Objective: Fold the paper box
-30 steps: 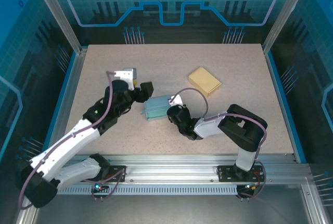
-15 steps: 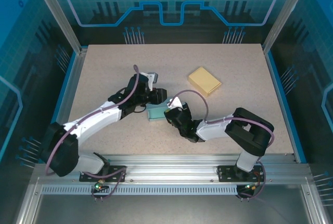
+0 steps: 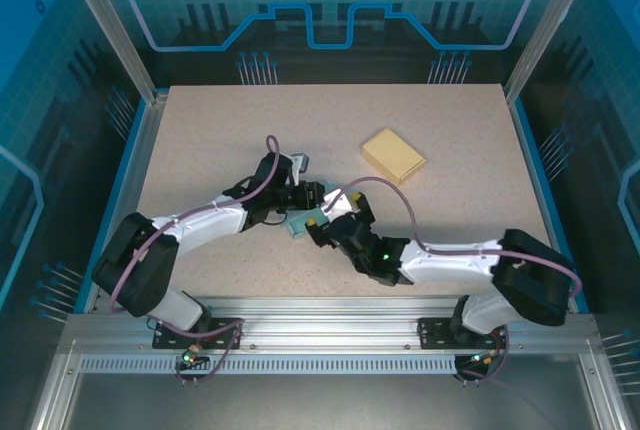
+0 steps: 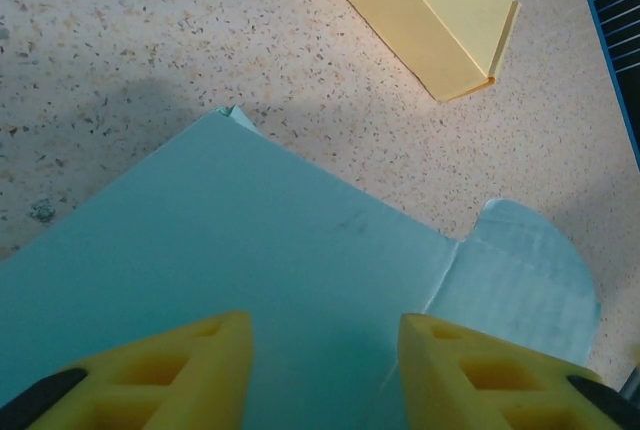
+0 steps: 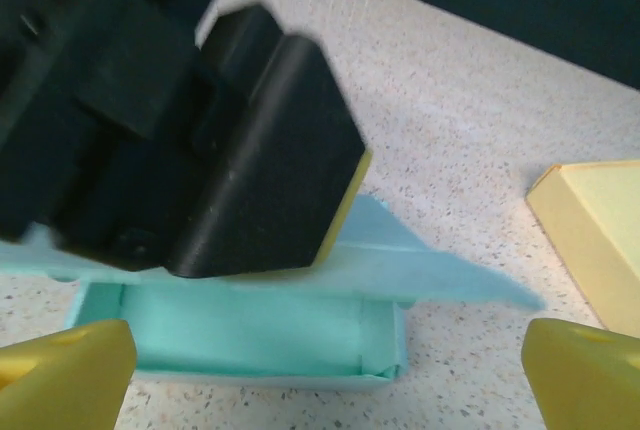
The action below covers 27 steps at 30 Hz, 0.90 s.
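Note:
The paper box is teal; its shallow tray (image 5: 250, 335) lies on the table and its lid flap (image 4: 250, 240) slants over it. A rounded tab (image 4: 530, 270) ends the flap. My left gripper (image 4: 325, 350) is over the lid, its yellow fingertips (image 4: 190, 370) apart with nothing between them. From the right wrist view, one black left finger (image 5: 270, 150) rests on the flap. My right gripper (image 5: 325, 370) stands wide open just in front of the tray, holding nothing. In the top view the two grippers, left (image 3: 308, 193) and right (image 3: 322, 222), meet at the box (image 3: 300, 222).
A folded yellow paper box (image 3: 393, 155) lies flat behind and to the right of the teal one; it appears as the yellow box (image 4: 430, 10) and yellow box (image 5: 590, 220) in the wrist views. Both arms cross the table's front middle.
My left gripper has swung right onto the teal lid, its jaws narrowing. My right gripper has opened wide and let go of the box.

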Motion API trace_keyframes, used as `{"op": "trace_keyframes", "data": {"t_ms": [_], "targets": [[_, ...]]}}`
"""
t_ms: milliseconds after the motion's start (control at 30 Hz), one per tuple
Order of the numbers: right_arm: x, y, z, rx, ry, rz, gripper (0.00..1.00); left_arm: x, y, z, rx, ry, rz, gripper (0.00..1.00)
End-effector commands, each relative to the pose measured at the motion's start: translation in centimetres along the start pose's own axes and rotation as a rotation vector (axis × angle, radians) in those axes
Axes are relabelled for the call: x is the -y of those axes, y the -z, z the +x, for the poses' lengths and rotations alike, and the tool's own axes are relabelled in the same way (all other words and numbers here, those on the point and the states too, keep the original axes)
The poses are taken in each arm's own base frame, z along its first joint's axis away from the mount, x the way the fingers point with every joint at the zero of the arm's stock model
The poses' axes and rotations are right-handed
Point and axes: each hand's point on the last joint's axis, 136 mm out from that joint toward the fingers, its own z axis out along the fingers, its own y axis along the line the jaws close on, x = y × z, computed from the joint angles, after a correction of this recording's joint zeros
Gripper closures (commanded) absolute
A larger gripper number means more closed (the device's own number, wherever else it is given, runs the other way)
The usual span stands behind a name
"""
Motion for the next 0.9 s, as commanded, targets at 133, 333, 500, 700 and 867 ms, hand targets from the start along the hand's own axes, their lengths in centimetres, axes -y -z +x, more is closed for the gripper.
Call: {"op": "trace_keyframes", "data": {"t_ms": [133,333,500,700,867], "targets": [[5.7,3.8,-0.4,-0.055,-0.125,0.106,0.0,-1.4,-1.5,1.9,-0.007,0.02,0.037,0.55],[8.2,3.3,-0.5,-0.184,-0.298,0.04,0.0,-3.3,-2.7,3.7,-0.044,0.009,0.007,0.55],[9.3,1.5,1.0,-0.345,-0.335,0.064,0.0,-4.9,-3.9,5.4,-0.076,-0.016,-0.016,0.55],[9.0,0.1,1.2,-0.443,-0.318,0.066,0.0,-1.0,-2.3,2.2,-0.018,-0.061,0.09,0.47],[9.1,-0.2,1.3,-0.479,-0.416,0.012,0.0,3.0,1.7,-2.4,0.088,-0.153,0.122,0.43]]}}
